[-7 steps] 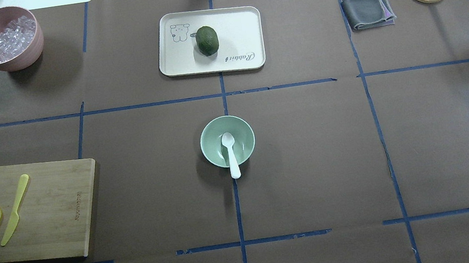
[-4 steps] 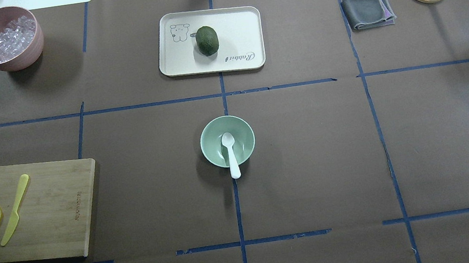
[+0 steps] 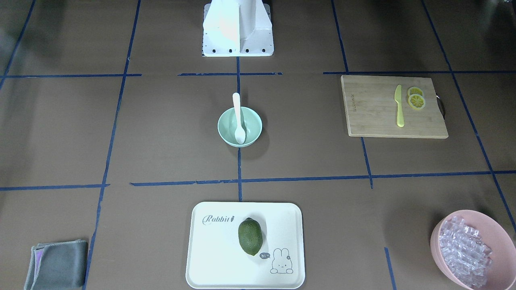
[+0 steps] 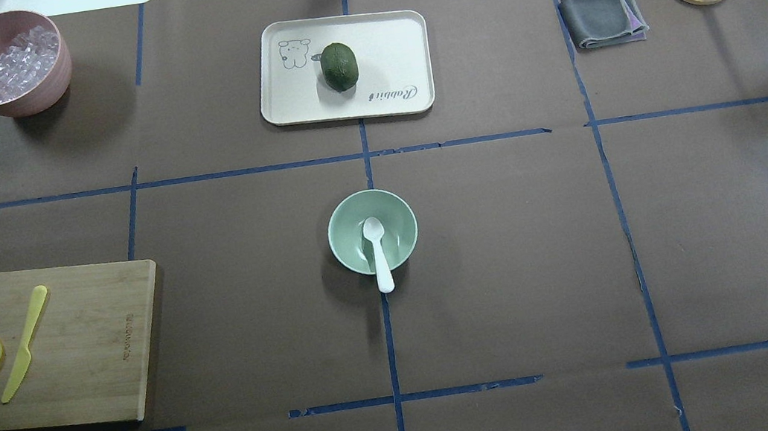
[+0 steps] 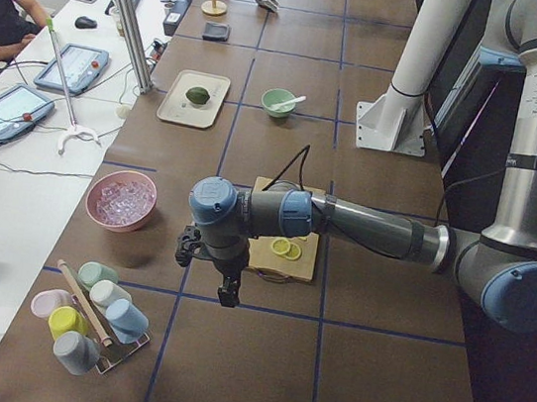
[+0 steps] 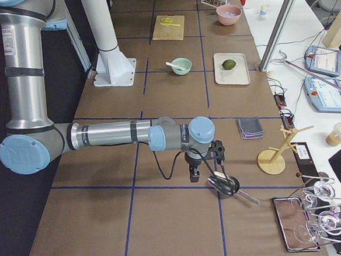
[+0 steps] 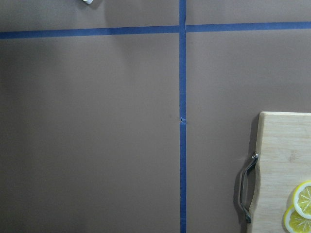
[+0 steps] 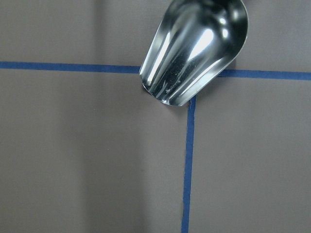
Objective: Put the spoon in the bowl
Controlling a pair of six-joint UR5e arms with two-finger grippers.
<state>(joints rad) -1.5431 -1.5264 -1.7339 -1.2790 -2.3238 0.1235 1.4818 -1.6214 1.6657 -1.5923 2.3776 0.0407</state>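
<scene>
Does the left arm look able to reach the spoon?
Probably yes: the spoon handle overhangs the bowl rim, and only a flat cutting board lies between it and the left end effector.

Silver arms (image 5: 374,231) w/ blue joint caps (image 5: 213,200), white base (image 3: 238,28)

Overhead and front-facing views face each other steeply, sharing the bowl (image 4: 346,239); wrist views hug the tabletop (image 7: 97,121).
</scene>
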